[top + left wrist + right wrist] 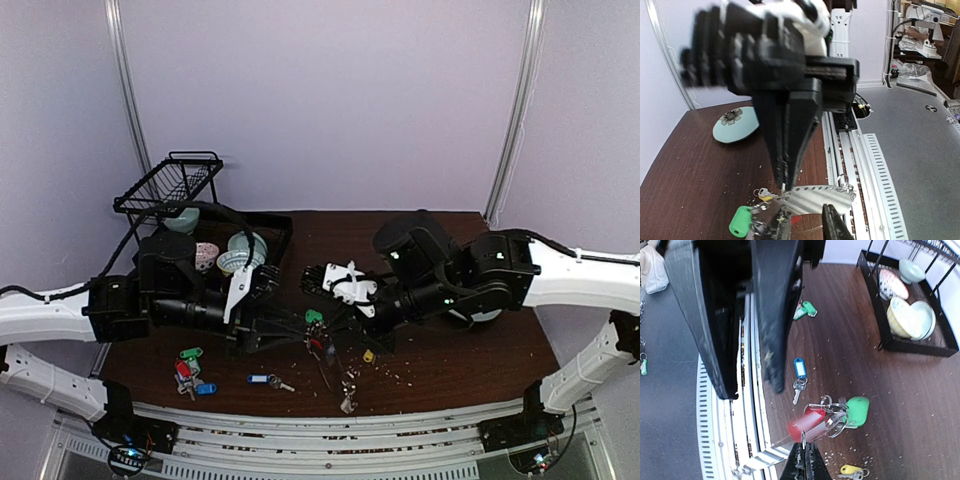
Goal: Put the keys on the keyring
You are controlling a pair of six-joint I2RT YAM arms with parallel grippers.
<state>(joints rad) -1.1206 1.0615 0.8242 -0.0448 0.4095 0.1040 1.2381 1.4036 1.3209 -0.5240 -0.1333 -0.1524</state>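
Keyring (817, 199) low in the left wrist frame, just right of centre: flat perforated silver strip, long axis left to right and slightly arched. Left end up at the tip of the right gripper (785, 186), right end out over the rail (855, 160) at the table edge. From the right wrist, same long axis slanting from lower left up to the fingertips at bottom centre. Fingers of that gripper pressed together, pinching the keyring's end.

Upper left of the right wrist frame filled by the left gripper (751, 390), pointing down the frame. Fingers spread, nothing between them, tips near the keyring; contact not clear.

Bunch of keys (832, 415) on small wire rings just above the pinch. Red tag (805, 424) slanting from lower left to upper right, green tag (858, 411) to its right, nearly upright in frame. Whether threaded on the keyring: cannot tell.

Blue-tagged key (799, 374) alone at centre frame on the table (850, 355), long axis up and down, tag at top, blade pointing down. Yellow-tagged key (850, 470) at the bottom edge, lying left to right. Green-tagged pair (805, 310) further up the frame. Tray (920, 348) with bowls (902, 315) at upper right.
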